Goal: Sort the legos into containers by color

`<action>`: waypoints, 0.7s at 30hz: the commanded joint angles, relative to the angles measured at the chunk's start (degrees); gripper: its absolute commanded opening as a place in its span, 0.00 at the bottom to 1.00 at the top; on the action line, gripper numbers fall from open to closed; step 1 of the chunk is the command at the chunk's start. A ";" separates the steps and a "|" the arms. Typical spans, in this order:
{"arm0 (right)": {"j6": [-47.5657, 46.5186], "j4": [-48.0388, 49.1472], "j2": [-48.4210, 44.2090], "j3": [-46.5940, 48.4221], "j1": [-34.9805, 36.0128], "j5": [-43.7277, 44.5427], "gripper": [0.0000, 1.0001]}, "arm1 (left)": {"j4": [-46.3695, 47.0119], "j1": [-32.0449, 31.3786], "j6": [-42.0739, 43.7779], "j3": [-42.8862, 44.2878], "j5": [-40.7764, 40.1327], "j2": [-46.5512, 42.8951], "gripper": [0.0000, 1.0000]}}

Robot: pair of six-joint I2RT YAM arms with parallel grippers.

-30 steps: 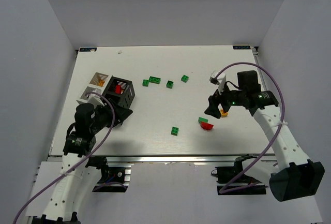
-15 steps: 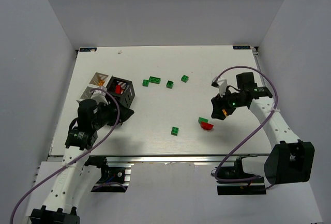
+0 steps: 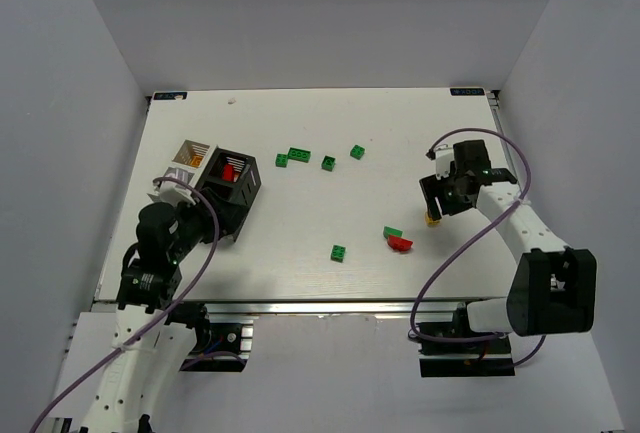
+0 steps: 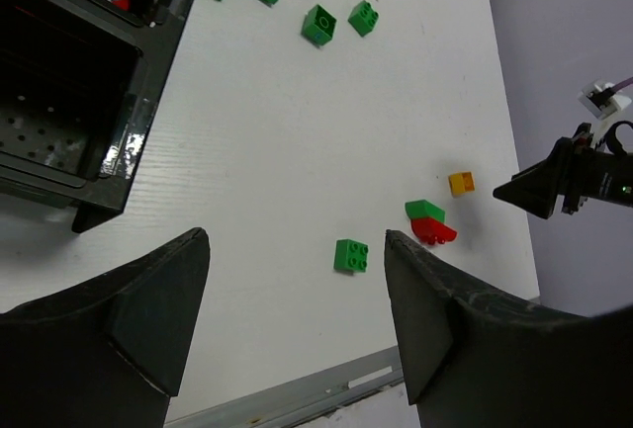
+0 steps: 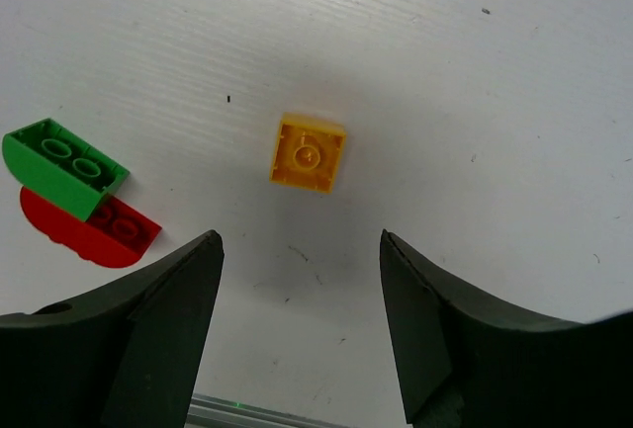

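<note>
- Two grippers work at the near half of the white table (image 3: 300,118). Both are released, with nothing between the fingers.
- Nearest to the front edge, a single green brick (image 3: 339,253) lies alone between the two arms.
- A little farther and to the right, a rounded green brick (image 5: 64,166) and a rounded red brick (image 5: 89,232) lie touching each other.
- The right gripper (image 5: 299,240) hangs open above a yellow brick (image 5: 308,153). This brick lies flat on the table just beyond the gap of the fingers and touches neither of them.
- The left gripper (image 4: 297,240) is open and empty, just beside the near corner of the black bin (image 4: 129,141).
- Inside the black bin there is a red piece (image 3: 229,170).
- Behind it on the left stand two white bins. The far white bin (image 3: 186,149) holds something orange (image 3: 198,160). The near white bin (image 3: 165,181) is partly hidden by the arm, so I cannot tell its content.
- Farthest, a long green brick (image 3: 299,155) lies with a small green brick (image 3: 282,161) just beside its left end. A third green brick (image 3: 328,162) and a fourth green brick (image 3: 357,151) lie to the right, apart.
</note>
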 commanded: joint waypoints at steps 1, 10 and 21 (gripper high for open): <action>1.88 1.89 2.76 2.62 -0.37 1.03 0.70 | -1.46 0.25 0.26 5.17 -4.14 1.23 0.81; 0.21 4.35 6.02 2.10 -0.37 -3.27 0.68 | -3.14 0.26 -1.67 8.00 -4.50 1.68 0.81; -4.88 7.25 4.53 3.41 -2.56 -6.43 0.68 | 7.39 0.25 -9.57 3.79 5.68 4.22 0.89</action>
